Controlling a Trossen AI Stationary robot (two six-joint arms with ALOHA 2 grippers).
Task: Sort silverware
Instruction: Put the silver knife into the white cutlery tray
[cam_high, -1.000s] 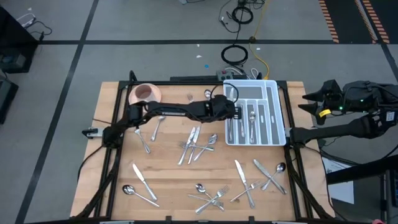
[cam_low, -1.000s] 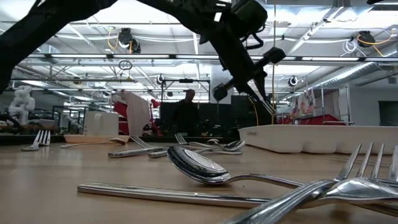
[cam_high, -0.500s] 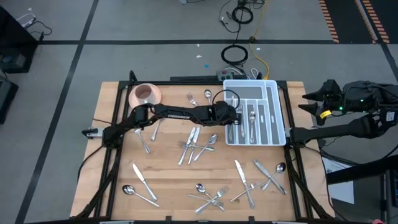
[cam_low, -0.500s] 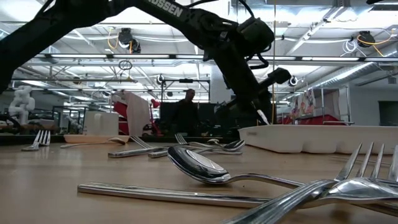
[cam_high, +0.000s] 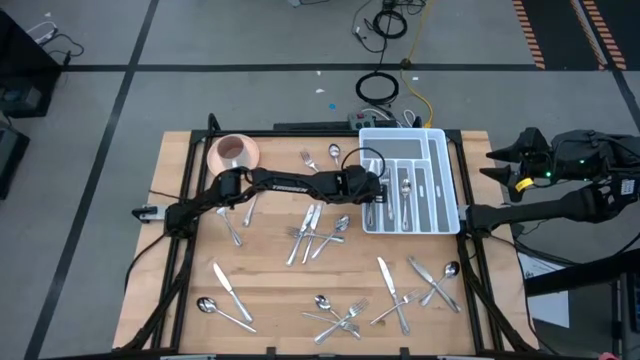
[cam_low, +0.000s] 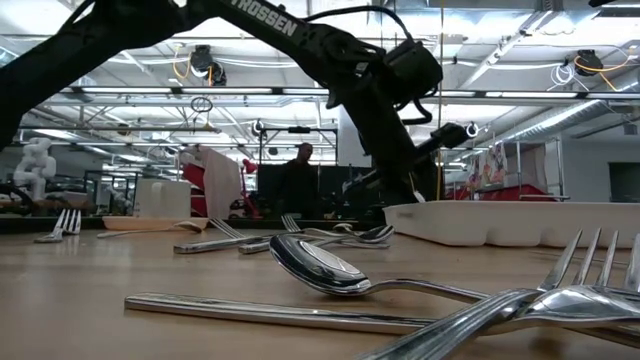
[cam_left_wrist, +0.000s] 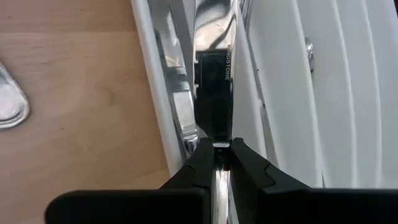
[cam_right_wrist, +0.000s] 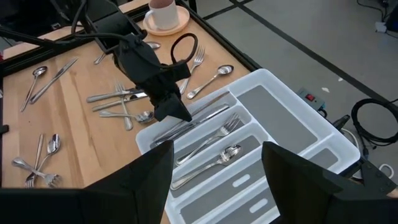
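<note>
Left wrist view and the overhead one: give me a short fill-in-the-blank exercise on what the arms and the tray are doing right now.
1. The left pincer is shut on a ___ that shows engraved lettering.
2. It holds this piece over the white ___, above other silverware.
3. The right pincer is ___ and holds nothing.
4. The cup on its saucer is coloured ___.

Missing words: knife; tray; open; pink.

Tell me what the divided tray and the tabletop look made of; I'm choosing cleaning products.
The divided tray looks like white moulded plastic: smooth, matte, with rounded partition walls. The tabletop looks like pale wood, perhaps butcher block, judging by its plank seams and grain. Neither is certain from looks alone.
</note>
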